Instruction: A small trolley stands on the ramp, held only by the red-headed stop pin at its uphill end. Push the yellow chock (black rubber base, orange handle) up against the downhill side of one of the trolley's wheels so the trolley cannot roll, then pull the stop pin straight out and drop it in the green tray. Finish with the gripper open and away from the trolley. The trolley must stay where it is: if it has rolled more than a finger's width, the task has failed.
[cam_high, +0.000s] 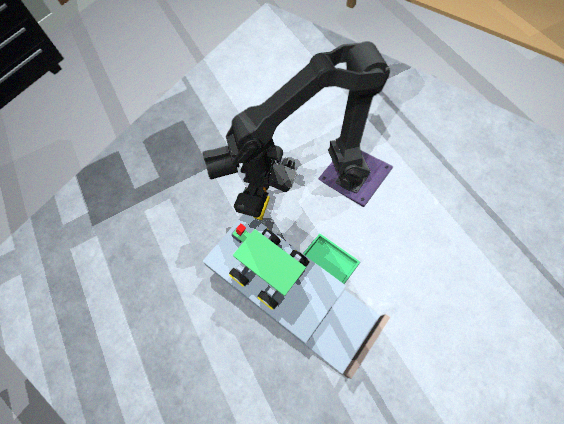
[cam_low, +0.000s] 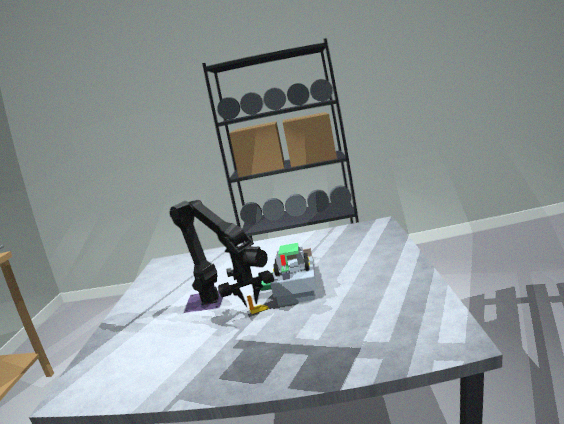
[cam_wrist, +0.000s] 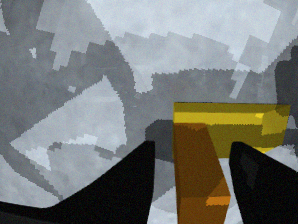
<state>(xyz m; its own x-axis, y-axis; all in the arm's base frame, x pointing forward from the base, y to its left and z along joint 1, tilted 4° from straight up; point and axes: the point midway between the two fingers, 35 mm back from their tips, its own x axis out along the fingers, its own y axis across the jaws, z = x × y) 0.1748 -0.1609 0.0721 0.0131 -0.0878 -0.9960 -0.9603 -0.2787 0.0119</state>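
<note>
My gripper (cam_low: 251, 303) (cam_wrist: 193, 151) is open, its fingers low on either side of the chock's orange handle (cam_wrist: 197, 175). In the wrist view a gap shows at the left finger, and the handle is nearer the right finger. The yellow chock (cam_high: 263, 208) (cam_low: 258, 310) (cam_wrist: 225, 118) is on the table beyond the ramp's uphill end. The green-topped trolley (cam_high: 270, 262) (cam_low: 289, 249) stands on the pale ramp (cam_high: 320, 312) (cam_low: 295, 292). The red-headed stop pin (cam_high: 240, 229) (cam_low: 283, 260) is upright at its uphill end. The green tray (cam_high: 332, 260) (cam_low: 266, 286) lies beside the ramp.
A brown end bar (cam_high: 367, 346) crosses the ramp's low end. The arm's purple base plate (cam_high: 377, 170) (cam_low: 192, 303) is on the tray's side of the ramp. The arm's wrist and gripper body are close to the pin and the ramp's uphill edge.
</note>
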